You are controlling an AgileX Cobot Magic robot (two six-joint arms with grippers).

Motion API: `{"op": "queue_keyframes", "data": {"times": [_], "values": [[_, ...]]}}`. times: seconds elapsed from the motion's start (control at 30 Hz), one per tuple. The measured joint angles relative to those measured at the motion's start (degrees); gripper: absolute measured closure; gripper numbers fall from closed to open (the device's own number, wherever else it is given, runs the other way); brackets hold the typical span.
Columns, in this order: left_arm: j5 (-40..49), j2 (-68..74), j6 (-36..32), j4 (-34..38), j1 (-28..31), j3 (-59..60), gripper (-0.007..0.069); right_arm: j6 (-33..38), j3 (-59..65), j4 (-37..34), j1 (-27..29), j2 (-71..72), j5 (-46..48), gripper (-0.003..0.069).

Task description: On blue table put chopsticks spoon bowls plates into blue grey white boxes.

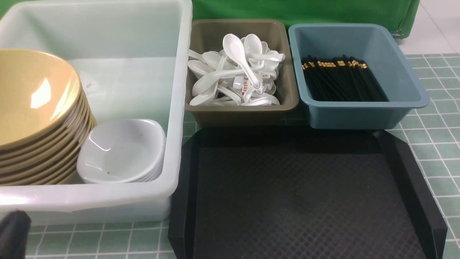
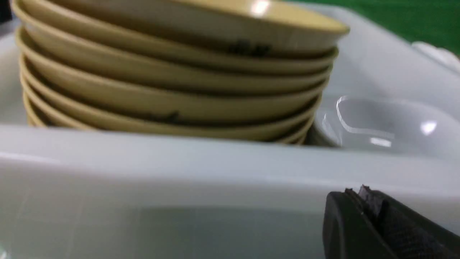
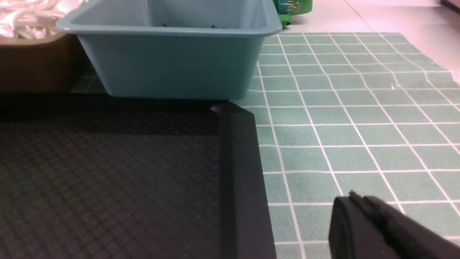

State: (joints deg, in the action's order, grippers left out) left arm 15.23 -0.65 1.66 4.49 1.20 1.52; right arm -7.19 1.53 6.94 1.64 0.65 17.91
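The black tray [image 1: 305,201] sits on the green-tiled worktop [image 1: 438,144] and serves as the landmark: its textured surface carries nothing. Directly behind its far edge stand two small boxes side by side, the grey box [image 1: 240,108] toward the tray's left half and the blue box [image 1: 359,111] toward its right half. White spoons [image 1: 237,72] lie heaped in the grey box, and black chopsticks [image 1: 341,79] with gold lettering lie bundled in the blue box. To the left of the tray, touching or just beside its rim, is the large white box [image 1: 176,108]; inside it a tilted stack of yellow bowls [image 1: 36,118] leans away from the tray, with a stack of white bowls [image 1: 122,151] between the yellow bowls and the box wall nearest the tray. The left gripper [image 2: 381,226] hangs outside the white box's near wall, left of the tray; its fingers appear pressed together, holding nothing. The right gripper [image 3: 377,230] hovers over the worktop just right of the tray's right rim, likewise seemingly closed and empty.
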Motion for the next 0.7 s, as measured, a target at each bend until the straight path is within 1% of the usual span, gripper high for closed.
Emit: {"op": "queue_keyframes", "data": {"times": [0.1,0.3,0.7], "values": [[2.51,0.0,-0.08,-0.01,-0.18,0.0,0.0638,0.0,0.0,0.0,0.0,0.0,0.0,0.061],[2.55,-0.1,-1.66,-0.01,-0.36,0.0,0.0638,0.04,0.0,0.0,0.0,0.0,0.0,0.061],[2.62,-0.1,-1.66,-0.01,0.07,0.0,0.0638,0.04,0.0,0.0,0.0,0.0,0.0,0.061]]}}
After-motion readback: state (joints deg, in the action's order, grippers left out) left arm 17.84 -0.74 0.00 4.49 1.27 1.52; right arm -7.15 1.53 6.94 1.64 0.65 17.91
